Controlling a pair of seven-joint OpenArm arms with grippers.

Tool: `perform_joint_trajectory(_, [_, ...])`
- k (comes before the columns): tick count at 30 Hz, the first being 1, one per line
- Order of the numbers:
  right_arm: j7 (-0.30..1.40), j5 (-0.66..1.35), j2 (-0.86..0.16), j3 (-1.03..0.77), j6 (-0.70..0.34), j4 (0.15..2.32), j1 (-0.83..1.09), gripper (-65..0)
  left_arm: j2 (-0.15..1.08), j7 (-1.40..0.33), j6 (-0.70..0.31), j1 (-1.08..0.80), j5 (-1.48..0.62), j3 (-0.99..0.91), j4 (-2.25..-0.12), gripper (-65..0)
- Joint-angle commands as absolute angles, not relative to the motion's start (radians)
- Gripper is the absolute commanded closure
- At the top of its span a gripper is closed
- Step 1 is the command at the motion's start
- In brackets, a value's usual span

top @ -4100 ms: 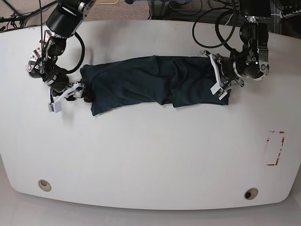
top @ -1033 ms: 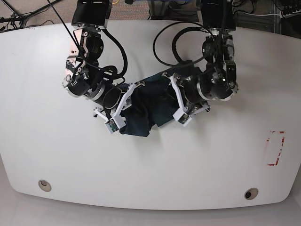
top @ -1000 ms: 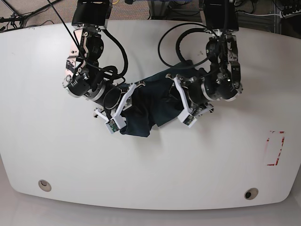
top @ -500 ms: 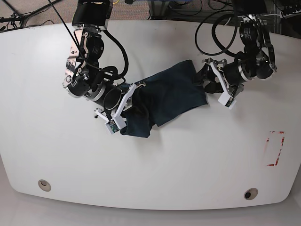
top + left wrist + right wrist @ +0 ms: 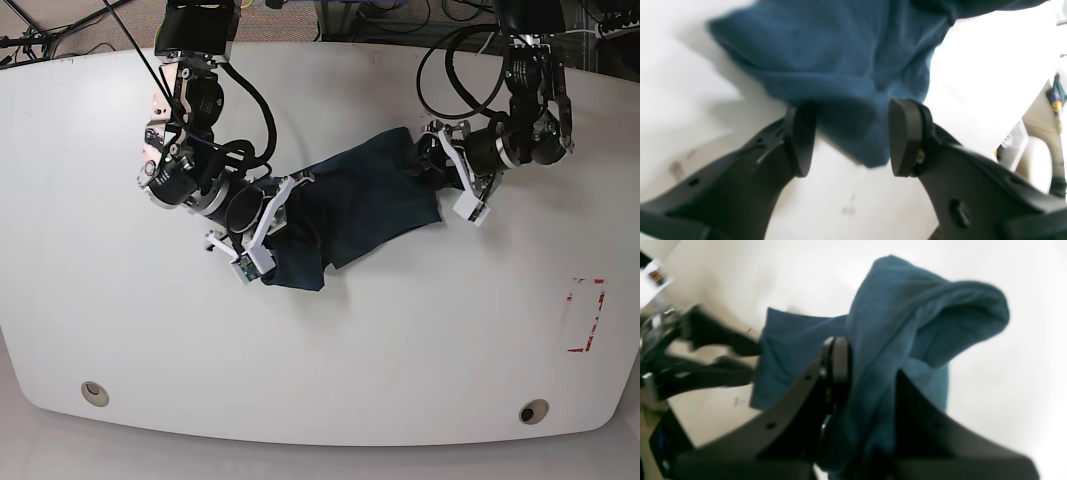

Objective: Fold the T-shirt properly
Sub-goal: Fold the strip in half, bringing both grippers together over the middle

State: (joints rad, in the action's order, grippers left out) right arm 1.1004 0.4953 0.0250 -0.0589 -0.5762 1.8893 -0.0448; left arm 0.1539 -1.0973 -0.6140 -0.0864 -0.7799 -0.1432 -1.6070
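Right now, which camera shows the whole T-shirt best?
The base view: the T-shirt lies bunched on the table, seen whole between both arms. The left wrist view shows only one corner; the right wrist view shows a fold pinched in the right gripper.

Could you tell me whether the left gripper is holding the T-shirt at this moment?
No, in the left wrist view the left gripper stands open, its pads apart, with the T-shirt lying beyond them.
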Motion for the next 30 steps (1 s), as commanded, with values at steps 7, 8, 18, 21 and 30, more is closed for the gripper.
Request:
perform_joint_trajectory(7, [1.069, 0.521, 0.028, 0.030, -0.579, 1.908, -0.061, -0.6, 0.157, -1.070, -0.619, -0.028, -0.805, -0.145, -1.543, -31.8])
perform_joint_trajectory(8, [1.069, 0.521, 0.028, 0.036, -0.579, 1.906, -0.061, -0.6, 0.157, -1.070, -0.618, -0.027, -0.805, -0.145, -1.538, -31.8])
perform_joint_trajectory(18, [0.997, 0.521, 0.025, 0.153, -0.476, 1.888, -0.065, -0.6, 0.160, -1.070, -0.611, -0.010, -0.803, -0.091, -1.521, -31.8])
perform_joint_trajectory(21, [0.969, 0.522, 0.025, 0.189, -0.452, 1.856, -0.068, -0.6, 0.160, -1.070, -0.610, -0.008, -0.803, -0.079, -1.521, -31.8])
perform_joint_trajectory(30, [0.929, 0.521, 0.021, 0.254, -0.446, 1.761, -0.094, -0.8, 0.162, -1.070, -0.610, -0.008, -0.803, -0.077, -1.523, -31.8])
